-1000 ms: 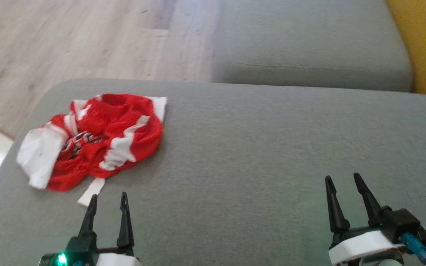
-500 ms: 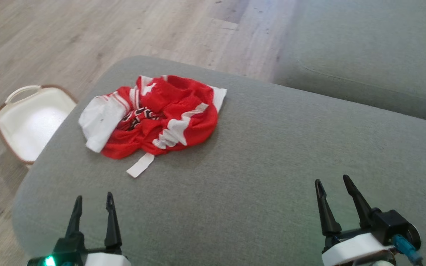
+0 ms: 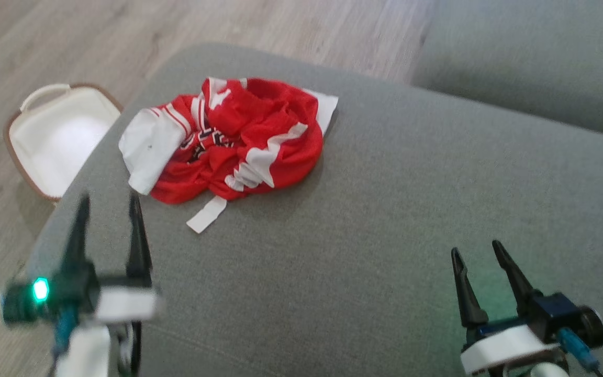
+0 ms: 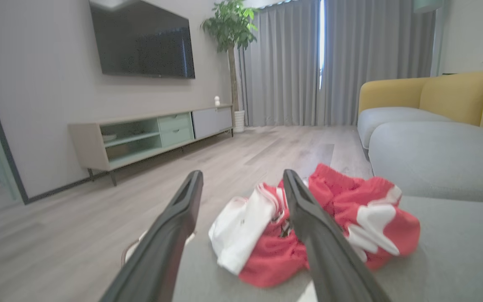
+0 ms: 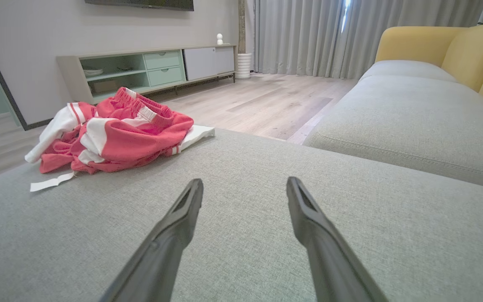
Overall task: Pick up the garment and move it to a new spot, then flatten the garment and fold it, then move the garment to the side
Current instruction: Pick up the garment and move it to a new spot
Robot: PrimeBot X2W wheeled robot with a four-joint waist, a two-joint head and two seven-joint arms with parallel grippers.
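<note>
The head camera has swung left and the left gripper [image 3: 108, 199] has risen toward the garment [image 3: 238, 139], crumpled near the grey cushion's [image 3: 385, 209] left end. Both it and the right gripper [image 3: 476, 247] stand spread, empty. Pickup, flattening, folding, moving aside all remain.

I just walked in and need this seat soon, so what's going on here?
A two-armed robot faces a crumpled red and white garment lying on a grey cushion. Nothing is held: the left gripper hangs open just short of the garment, and the right gripper is open over bare cushion further off. A white basket sits on the floor beside the cushion. Folding has not begun.
</note>
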